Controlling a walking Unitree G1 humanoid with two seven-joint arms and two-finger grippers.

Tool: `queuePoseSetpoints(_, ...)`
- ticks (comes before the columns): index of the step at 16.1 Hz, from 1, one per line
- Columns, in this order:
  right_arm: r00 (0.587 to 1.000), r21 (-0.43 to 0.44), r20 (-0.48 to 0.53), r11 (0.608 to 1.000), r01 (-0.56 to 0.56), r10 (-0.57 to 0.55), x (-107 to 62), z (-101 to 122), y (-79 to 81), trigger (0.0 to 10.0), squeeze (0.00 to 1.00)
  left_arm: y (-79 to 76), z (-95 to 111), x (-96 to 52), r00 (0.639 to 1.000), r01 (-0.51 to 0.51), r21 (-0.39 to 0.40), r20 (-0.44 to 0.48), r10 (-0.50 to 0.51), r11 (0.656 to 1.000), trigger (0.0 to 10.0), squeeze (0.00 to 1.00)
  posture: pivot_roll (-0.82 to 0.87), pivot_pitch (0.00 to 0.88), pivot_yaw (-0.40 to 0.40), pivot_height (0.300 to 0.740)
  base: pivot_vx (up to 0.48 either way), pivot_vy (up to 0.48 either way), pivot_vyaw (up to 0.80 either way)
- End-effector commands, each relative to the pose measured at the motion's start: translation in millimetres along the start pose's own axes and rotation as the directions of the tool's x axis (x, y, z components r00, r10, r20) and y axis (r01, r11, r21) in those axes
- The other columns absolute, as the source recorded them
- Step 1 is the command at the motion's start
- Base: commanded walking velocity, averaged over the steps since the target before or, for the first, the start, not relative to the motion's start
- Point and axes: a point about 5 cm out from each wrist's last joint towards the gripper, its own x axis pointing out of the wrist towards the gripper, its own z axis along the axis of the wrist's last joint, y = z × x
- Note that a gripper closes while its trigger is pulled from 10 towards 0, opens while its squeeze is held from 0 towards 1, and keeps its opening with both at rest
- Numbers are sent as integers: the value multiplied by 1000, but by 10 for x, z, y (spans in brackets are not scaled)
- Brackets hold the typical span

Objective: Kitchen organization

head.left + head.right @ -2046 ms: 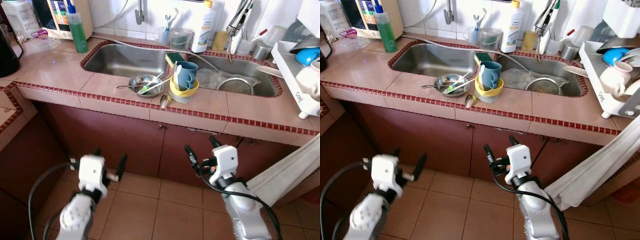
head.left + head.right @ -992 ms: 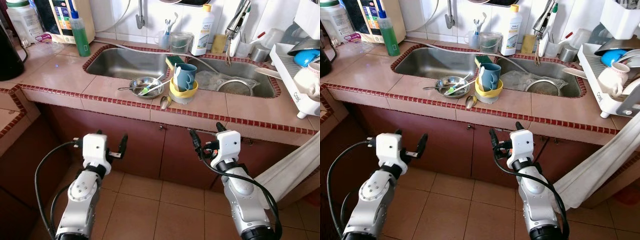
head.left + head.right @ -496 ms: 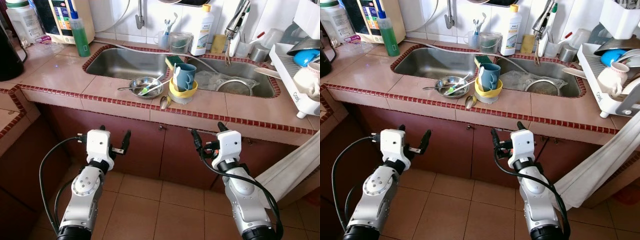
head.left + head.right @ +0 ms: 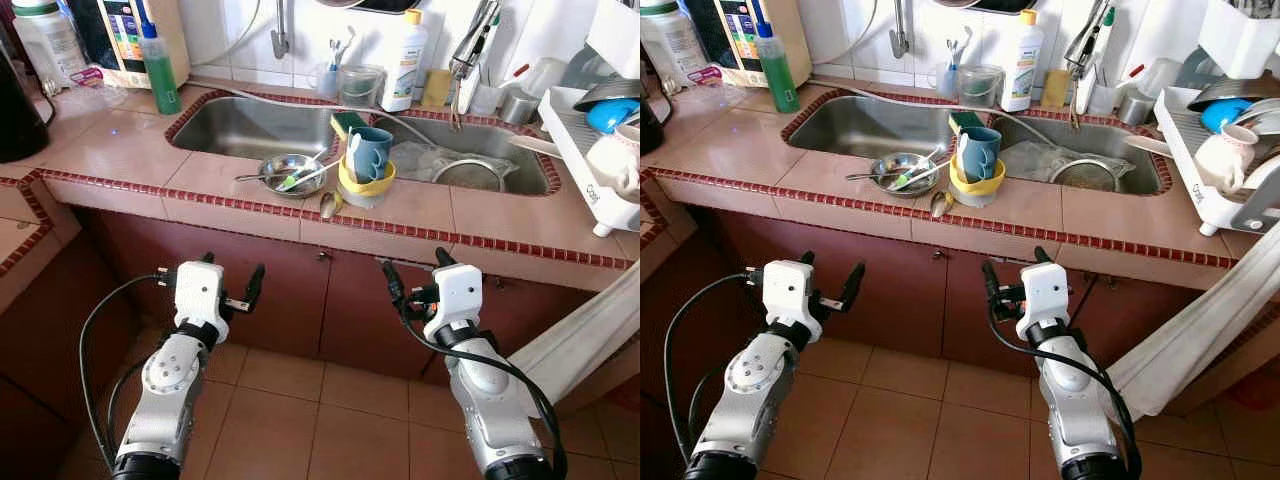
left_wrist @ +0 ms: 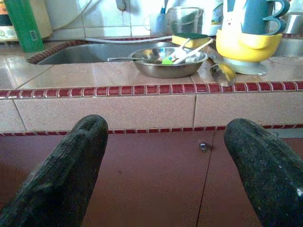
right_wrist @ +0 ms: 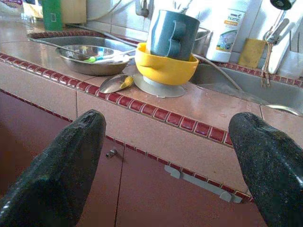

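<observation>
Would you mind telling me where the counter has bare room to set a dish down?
Free: the counter between the green bottle and steel bowl, and between the yellow bowl and dish rack. Crowded: around the steel bowl, spoon and the back ledge's bottles.

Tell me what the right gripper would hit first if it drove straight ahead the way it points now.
Probably the yellow bowl holding the blue mug: the open right gripper sits slightly above countertop level, aimed at that bowl. Depth is unclear.
</observation>
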Motion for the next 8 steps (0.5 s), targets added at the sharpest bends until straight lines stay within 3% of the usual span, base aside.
queuePoseSetpoints(1,1000,-16,11,1000,8,-8,-10,31,-36,10000,0,1,-10,-21,1000,6,13,0,-6,1000,10000,0,-140,0,15,740,0,0,0)
queuePoseSetpoints(8,1000,-25,5,999,24,-24,-9,27,-87,10000,0,-49,4,-55,999,38,38,15,-38,999,10000,0,-135,0,10,740,0,0,0)
